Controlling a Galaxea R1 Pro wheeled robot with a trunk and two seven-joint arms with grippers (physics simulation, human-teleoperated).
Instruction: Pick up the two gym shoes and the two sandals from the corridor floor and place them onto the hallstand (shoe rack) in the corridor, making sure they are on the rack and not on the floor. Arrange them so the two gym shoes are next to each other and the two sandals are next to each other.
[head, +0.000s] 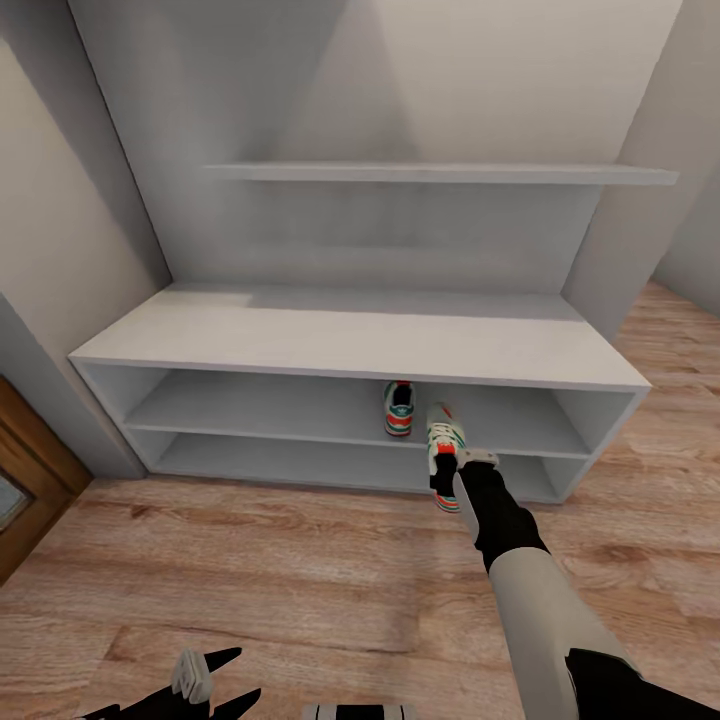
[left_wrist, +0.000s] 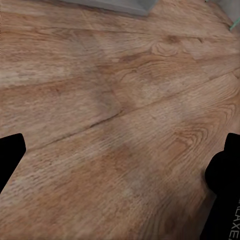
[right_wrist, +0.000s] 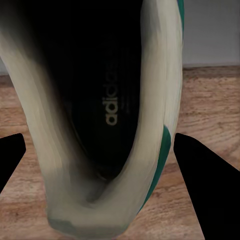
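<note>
Jaws of the right gripper (head: 462, 462) clasp one shoe (head: 444, 452) just before the rack (head: 360, 340); its mate (head: 399, 409) sits on the rack's shelf. Left gripper (head: 205, 680) hangs released over floor (left_wrist: 110, 115). Sandals remain.

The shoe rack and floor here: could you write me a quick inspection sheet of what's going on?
Surface: hallstand bench top bare; wood floor in front.
Job's things: one gym shoe sits on the upper open shelf; second gym shoe is carried by the right arm at the shelf front, beside the first. Sandals: nothing seen.
Clutter: nothing seen.
Grippers: right tool is on the carried shoe's heel, its fingers either side of the shoe in the right wrist view; left tool hangs low over the floor, fingers apart, holding nothing.
Cables: nothing seen.
Surroundings: grey walls, wall shelf, wooden door at left.
</note>
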